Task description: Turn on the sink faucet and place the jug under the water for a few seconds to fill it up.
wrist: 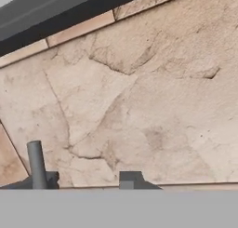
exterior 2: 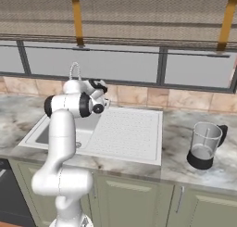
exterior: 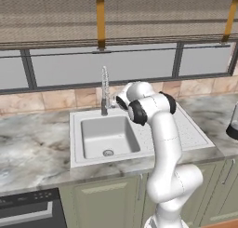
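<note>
Op: At frame centre-left of left base view, what step?

Tech: Faucet step. Gripper (wrist: 86, 180) sits by the sink faucet (exterior: 105, 90), fingertips apart, holding nothing. No water visible; can't tell if the lever is thrown, so check before you leave.

Op: Next?

Tech: You fetch the jug (exterior 2: 205, 145), lower right of right base view, well apart from the sink (exterior: 77, 138). Drainboard (exterior 2: 125, 133) lies between; the path looks open.

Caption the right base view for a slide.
Arm reaches toward the sink faucet behind the sink; the jug waits on the counter to the right.
</note>
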Tool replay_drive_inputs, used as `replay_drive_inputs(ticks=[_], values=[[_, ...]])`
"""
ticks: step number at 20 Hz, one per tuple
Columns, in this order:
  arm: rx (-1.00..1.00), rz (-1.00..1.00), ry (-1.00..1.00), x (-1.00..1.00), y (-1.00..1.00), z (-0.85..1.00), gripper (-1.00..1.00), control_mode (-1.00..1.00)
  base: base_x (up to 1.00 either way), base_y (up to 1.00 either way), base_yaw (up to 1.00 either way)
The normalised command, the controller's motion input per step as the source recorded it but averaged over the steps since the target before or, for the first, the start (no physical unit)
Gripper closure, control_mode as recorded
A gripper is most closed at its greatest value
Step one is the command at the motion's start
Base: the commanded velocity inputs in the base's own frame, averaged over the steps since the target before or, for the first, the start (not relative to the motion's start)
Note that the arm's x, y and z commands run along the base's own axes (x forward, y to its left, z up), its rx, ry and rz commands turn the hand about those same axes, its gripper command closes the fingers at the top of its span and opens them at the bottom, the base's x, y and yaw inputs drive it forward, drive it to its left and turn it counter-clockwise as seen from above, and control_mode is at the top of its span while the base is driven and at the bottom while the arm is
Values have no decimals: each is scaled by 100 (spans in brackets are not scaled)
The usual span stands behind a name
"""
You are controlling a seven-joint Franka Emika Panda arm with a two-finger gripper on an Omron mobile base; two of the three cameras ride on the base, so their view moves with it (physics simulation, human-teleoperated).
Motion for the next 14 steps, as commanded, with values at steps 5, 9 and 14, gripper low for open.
replay_drive_inputs(ticks=[5,9,14], values=[[25,-8,18,22,-100,-32,100,-100,0,0,0],[27,-6,21,16,-100,-31,100,-100,0,0,0],[28,-4,19,9,-100,-40,100,-100,0,0,0]])
